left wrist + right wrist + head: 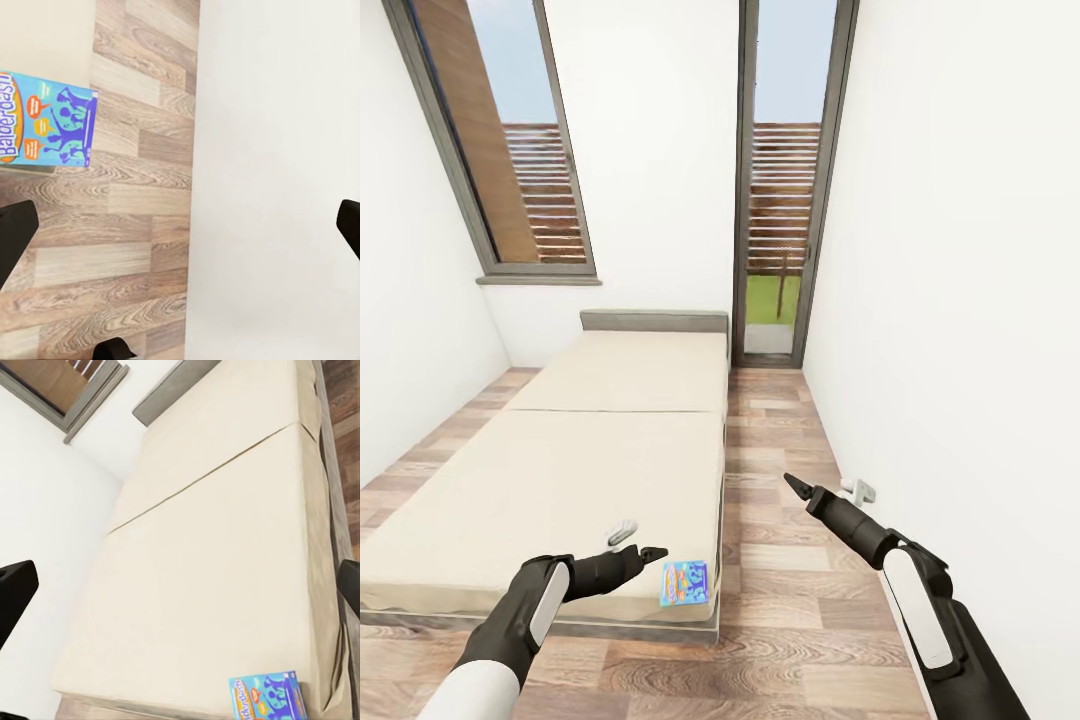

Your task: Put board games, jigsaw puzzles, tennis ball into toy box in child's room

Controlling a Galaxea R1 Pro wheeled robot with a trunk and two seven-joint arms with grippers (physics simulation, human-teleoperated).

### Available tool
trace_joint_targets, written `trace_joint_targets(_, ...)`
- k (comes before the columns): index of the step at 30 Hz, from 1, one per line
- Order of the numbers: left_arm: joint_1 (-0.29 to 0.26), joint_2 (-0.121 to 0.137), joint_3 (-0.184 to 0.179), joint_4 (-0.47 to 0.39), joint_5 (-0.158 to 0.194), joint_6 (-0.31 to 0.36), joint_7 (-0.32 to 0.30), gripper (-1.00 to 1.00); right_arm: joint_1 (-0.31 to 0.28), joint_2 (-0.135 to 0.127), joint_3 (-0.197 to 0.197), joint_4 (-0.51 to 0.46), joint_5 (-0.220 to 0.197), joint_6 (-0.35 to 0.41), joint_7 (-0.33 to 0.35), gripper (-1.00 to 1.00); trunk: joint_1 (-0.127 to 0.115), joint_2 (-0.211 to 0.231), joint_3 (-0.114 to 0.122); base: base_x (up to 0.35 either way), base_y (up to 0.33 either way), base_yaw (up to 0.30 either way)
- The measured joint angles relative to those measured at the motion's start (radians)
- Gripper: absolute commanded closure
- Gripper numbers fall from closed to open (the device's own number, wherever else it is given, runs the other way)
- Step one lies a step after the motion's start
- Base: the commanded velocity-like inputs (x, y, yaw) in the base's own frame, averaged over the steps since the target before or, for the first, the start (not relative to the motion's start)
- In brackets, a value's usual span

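Observation:
A small blue board game point(685, 583) lies flat on the near right corner of the cream bed point(560, 470). My left gripper point(640, 541) hovers open just left of this box, above the bed's near edge. In the left wrist view the box point(46, 126) sits off to one side of the wide-spread fingers point(15, 234). My right gripper point(825, 487) is open over the floor, right of the bed. Its wrist view looks across the bed point(210, 547) to the blue box point(268, 697). The table, toy box, jigsaw puzzles and tennis ball are out of view.
A strip of wood-plank floor point(770, 470) runs between the bed and the white right wall point(960, 300). A grey headboard point(654, 321) stands at the far end. Behind it are a window point(510, 150) and a tall glass door point(785, 180).

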Motion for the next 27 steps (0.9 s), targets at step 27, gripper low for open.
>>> trace_joint_targets(27,0.0,-0.006,-0.006,0.018,-0.002,-0.055,0.011,-1.0,0.0,0.0,-0.001,0.005,0.001,-0.001,0.001,-1.0,0.104,-0.189,-0.085,0.0,0.0,0.0)
